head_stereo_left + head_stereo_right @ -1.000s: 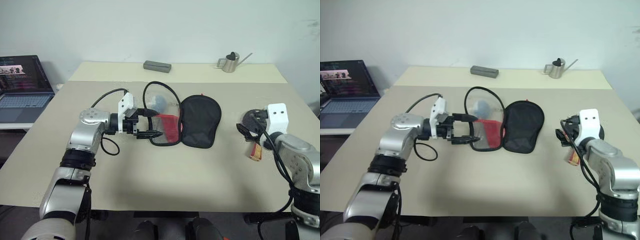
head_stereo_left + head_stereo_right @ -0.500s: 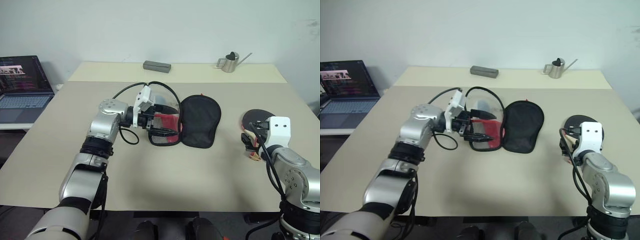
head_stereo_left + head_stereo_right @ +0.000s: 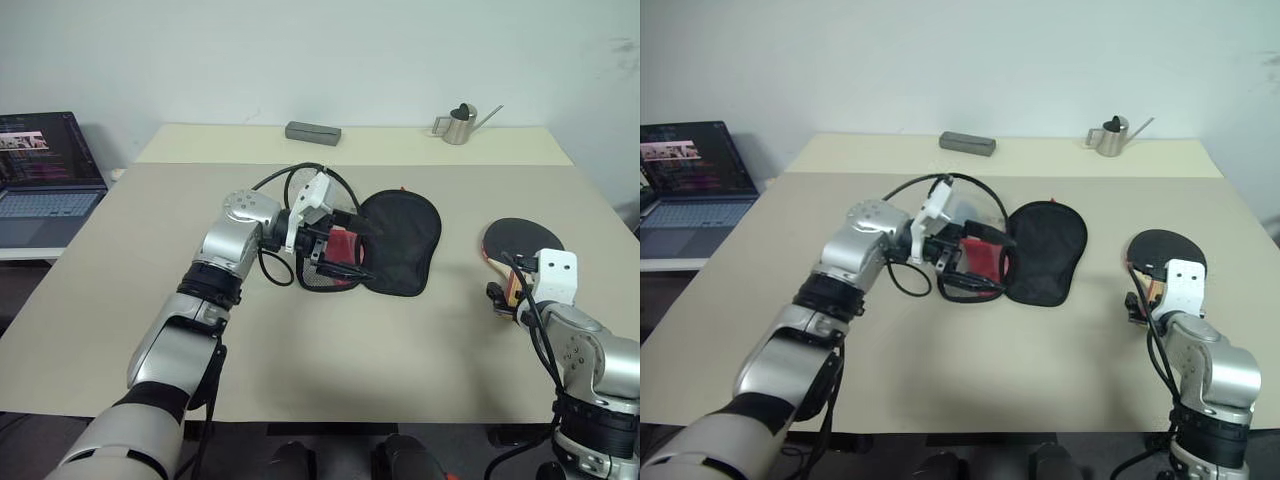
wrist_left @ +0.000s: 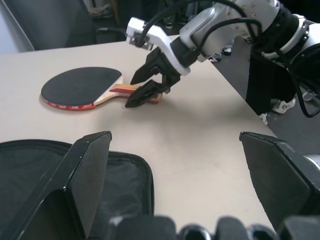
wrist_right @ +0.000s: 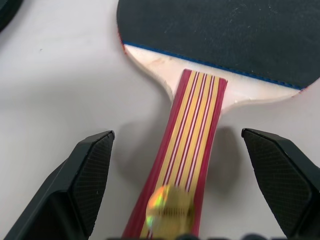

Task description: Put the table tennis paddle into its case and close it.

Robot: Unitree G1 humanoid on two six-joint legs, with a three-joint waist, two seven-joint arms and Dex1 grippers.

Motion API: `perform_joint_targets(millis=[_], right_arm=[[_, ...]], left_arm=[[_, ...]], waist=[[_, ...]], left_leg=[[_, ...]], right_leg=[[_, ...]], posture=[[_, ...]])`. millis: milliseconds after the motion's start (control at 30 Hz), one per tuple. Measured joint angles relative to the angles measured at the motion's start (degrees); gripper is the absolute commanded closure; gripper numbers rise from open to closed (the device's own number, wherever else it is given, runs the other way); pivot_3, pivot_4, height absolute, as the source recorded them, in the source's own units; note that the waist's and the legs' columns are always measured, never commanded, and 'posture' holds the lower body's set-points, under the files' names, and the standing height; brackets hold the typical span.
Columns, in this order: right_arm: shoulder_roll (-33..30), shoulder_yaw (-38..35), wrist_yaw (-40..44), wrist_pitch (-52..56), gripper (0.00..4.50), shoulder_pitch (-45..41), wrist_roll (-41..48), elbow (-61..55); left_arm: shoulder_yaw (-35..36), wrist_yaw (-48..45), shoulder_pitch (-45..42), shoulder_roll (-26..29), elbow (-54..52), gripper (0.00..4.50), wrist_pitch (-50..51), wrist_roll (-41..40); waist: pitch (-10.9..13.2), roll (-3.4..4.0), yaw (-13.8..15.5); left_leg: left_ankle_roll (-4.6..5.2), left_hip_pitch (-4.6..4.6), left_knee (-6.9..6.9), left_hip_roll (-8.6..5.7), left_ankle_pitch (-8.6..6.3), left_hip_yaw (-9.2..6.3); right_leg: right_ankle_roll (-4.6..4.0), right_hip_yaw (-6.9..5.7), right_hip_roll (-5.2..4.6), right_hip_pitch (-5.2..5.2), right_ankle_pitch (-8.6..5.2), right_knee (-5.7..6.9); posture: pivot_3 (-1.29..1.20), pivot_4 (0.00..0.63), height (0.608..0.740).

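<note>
The case [image 3: 402,243] lies unzipped and spread flat mid-table, its black half on the right and its clear half with red panel [image 3: 338,247] on the left. My left gripper [image 3: 362,252] hovers open over the left half, pointing toward the black half; its fingers [image 4: 86,176] are apart, with nothing between them. The table tennis paddle [image 3: 523,240] lies flat at the right with its black blade away from me. My right gripper [image 5: 177,134] is low and open, straddling the striped handle [image 5: 195,120]. The right gripper [image 4: 144,92] and the paddle [image 4: 80,86] also appear in the left wrist view.
A small grey box [image 3: 313,132] and a metal pitcher [image 3: 458,124] stand at the table's far edge. An open laptop [image 3: 45,175] sits on a side surface to the left. The table [image 3: 330,350] is bare in front of the case.
My left gripper swung right, from beside the case to above its clear half. My right gripper sank toward the table until its fingers straddle the paddle's handle.
</note>
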Motion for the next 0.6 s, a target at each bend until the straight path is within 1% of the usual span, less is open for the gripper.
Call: perform_joint_targets(millis=[167,267,300,367,400,433,467,500,600], right_arm=[[0.0,0.2,-0.2,-3.3,0.02,-1.4,-0.5,4.3],[0.0,0.5,-0.1,-4.4,0.60,-1.7,-0.8,5.6],[0.0,0.5,-0.1,-4.6,0.88,-1.8,-0.8,5.8],[0.0,0.5,-0.2,-4.8,1.60,-1.7,-0.9,6.1],[0.0,0.5,-0.2,-4.9,1.81,-1.7,-1.1,6.1],[0.0,0.5,-0.3,-5.0,1.81,-1.6,-1.2,6.1],[0.1,0.4,-0.4,-5.0,2.15,-1.6,-1.3,6.1],[0.3,0.3,-0.5,-5.0,2.22,-1.6,-1.4,6.0],[1.3,-0.2,-1.1,-5.1,2.98,-1.5,-1.6,5.7]], left_arm=[[-0.2,-0.1,0.0,0.2,1.3,0.00,-1.0,-0.1],[-0.2,-0.1,0.0,0.5,1.4,0.00,-1.5,0.0],[-0.2,-0.2,0.0,0.6,1.4,0.00,-1.7,0.0],[-0.2,-0.2,0.0,1.1,1.4,0.00,-1.9,0.0],[-0.2,-0.2,0.0,1.3,1.4,0.00,-1.9,0.0],[-0.1,-0.2,0.0,1.5,1.4,0.00,-1.9,0.0],[0.0,-0.2,0.0,1.6,1.4,0.00,-1.9,0.1],[0.2,-0.2,0.1,1.7,1.4,0.00,-1.9,0.1],[0.8,-0.2,0.3,2.1,1.2,0.00,-1.7,0.1]], waist=[[0.0,0.00,0.0],[0.0,-0.01,-0.1],[0.0,-0.01,-0.1],[0.0,-0.01,-0.1],[0.0,-0.01,-0.1],[0.0,-0.01,-0.1],[0.0,-0.02,-0.1],[0.0,-0.03,-0.1],[0.0,-0.05,0.0]], left_leg=[[0.00,0.00,0.01,0.00,0.00,0.03],[0.00,0.09,0.05,0.00,0.00,0.05],[0.00,0.12,0.05,0.00,0.00,0.04],[0.01,0.21,0.05,0.00,0.00,0.03],[0.01,0.23,0.05,0.00,0.01,0.03],[0.01,0.23,0.05,0.00,0.01,0.03],[0.01,0.23,0.05,0.00,0.01,0.03],[0.01,0.23,0.05,0.01,0.00,0.02],[0.01,0.22,0.05,0.01,0.01,0.01]], right_leg=[[0.00,0.03,0.00,0.01,0.00,0.00],[0.01,0.06,0.00,0.11,0.01,0.01],[0.01,0.05,0.00,0.14,0.01,0.01],[0.01,0.04,0.01,0.23,0.01,0.01],[0.01,0.04,0.01,0.24,0.01,0.01],[0.01,0.04,0.01,0.24,0.01,0.01],[0.01,0.04,0.01,0.25,0.01,0.01],[0.01,0.04,0.02,0.25,0.01,0.01],[0.01,0.03,0.02,0.25,0.01,0.01]], posture=[[0.00,0.150,0.740],[0.00,0.150,0.740],[0.00,0.150,0.740],[0.00,0.150,0.740],[0.00,0.150,0.740],[0.00,0.150,0.740],[0.00,0.150,0.740],[0.00,0.150,0.740],[0.00,0.150,0.740]])
